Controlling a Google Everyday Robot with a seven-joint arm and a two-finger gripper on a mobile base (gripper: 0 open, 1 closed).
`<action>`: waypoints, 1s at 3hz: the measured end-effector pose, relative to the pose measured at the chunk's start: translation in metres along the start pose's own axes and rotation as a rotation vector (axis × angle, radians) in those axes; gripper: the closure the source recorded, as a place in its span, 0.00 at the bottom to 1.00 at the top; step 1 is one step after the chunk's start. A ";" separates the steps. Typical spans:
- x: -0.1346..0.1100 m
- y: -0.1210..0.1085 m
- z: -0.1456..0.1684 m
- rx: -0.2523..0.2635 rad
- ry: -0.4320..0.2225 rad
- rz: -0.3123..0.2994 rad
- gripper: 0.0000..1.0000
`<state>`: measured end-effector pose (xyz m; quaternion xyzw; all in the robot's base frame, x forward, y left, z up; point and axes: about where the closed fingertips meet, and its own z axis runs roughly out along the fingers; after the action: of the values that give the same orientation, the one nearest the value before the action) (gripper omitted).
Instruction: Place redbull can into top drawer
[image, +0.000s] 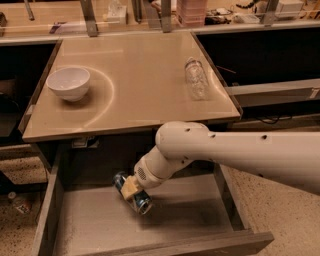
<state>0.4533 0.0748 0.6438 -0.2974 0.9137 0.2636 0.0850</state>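
Holds redbull can tilted in gripper, jaws clamped across it, inside open top drawer at 6 o'clock. Shows tabletop: bowl at 10 o'clock, bottle lying at 2 o'clock.

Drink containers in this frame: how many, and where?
2. The redbull can is held tilted in the gripper over the open top drawer; a clear plastic bottle lies on the tabletop, across from the bowl. The arm could hide more.

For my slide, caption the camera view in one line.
The gripper, jaws shut on the can, holds it tilted inside the open drawer; bowl and bottle rest on the table above.
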 end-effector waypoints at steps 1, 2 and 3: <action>-0.001 -0.013 0.018 0.040 -0.012 0.042 1.00; 0.009 -0.029 0.037 0.080 0.015 0.103 1.00; 0.011 -0.032 0.039 0.091 0.027 0.120 1.00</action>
<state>0.4630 0.0682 0.5935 -0.2414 0.9420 0.2224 0.0701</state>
